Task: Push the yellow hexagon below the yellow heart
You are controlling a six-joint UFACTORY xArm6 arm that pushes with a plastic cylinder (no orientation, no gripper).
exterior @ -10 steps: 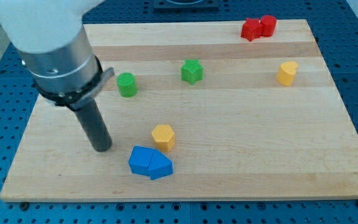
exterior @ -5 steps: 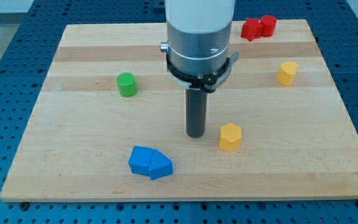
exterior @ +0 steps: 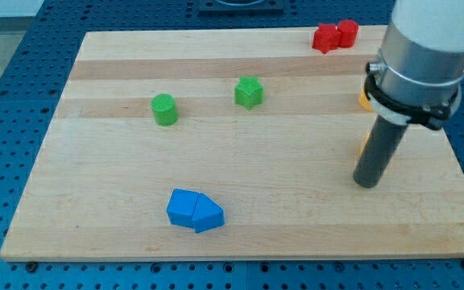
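My tip [exterior: 366, 184] rests on the wooden board [exterior: 95, 201] at the view's right. The yellow hexagon [exterior: 362, 146] is almost fully hidden behind the rod; only a thin orange-yellow sliver shows at the rod's left edge, above the tip. The yellow heart [exterior: 362, 99] is above that, mostly covered by the arm's body, with only its left edge showing. From these slivers the hexagon lies just below the heart.
A green cylinder [exterior: 165, 109] and a green block [exterior: 249, 92] stand in the upper middle. Two red blocks [exterior: 334, 36] touch each other at the top right. Two blue blocks [exterior: 194, 211] sit together near the bottom edge.
The rod has swept from the view's left to its right. The yellow hexagon moved with it, from near the blue blocks to under the yellow heart, and is now hidden behind the rod.
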